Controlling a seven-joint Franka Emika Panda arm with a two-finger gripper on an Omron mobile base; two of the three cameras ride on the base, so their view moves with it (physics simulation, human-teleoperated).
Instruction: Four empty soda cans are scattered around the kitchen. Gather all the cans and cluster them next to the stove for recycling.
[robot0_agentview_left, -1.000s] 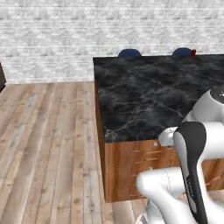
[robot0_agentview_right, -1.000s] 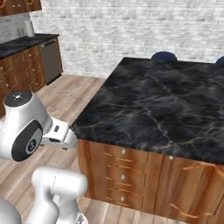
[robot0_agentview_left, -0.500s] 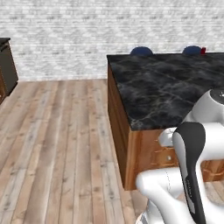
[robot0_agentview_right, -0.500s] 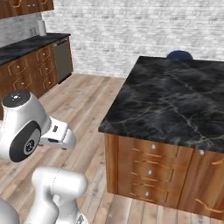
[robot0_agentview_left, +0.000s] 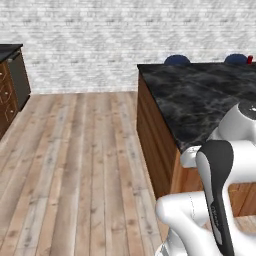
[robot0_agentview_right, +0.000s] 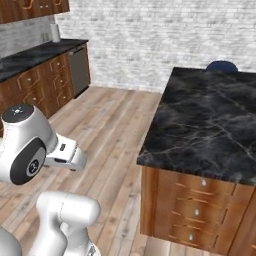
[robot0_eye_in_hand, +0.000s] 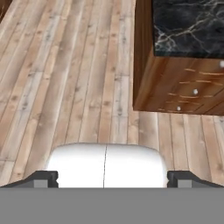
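One small red soda can (robot0_agentview_left: 249, 59) stands at the far right end of the black marble island (robot0_agentview_left: 200, 100), well away from the arm. In the hand view my gripper (robot0_eye_in_hand: 112, 180) is open, its two dark fingertips (robot0_eye_in_hand: 43, 179) spread wide with nothing between them. It hangs above the wood plank floor (robot0_eye_in_hand: 65, 78), left of the island's near corner (robot0_eye_in_hand: 144, 57). The folded white arm (robot0_agentview_left: 220, 190) rises at the lower right of the left base view and as a folded white arm (robot0_agentview_right: 30, 150) at the lower left of the right base view. The stove is out of view.
Brown drawers (robot0_agentview_right: 195, 210) front the island. Two blue stool tops (robot0_agentview_left: 177, 60) show behind it. A dark counter with wood cabinets (robot0_agentview_right: 35, 85) and a dishwasher (robot0_agentview_right: 78, 69) runs along the left wall. Open plank floor (robot0_agentview_left: 85, 160) lies between that counter and the island.
The base has driven and both base views have shifted: the island has slid to the right and the left wall counter has come into view. The arm's pose and the open gripper are unchanged.
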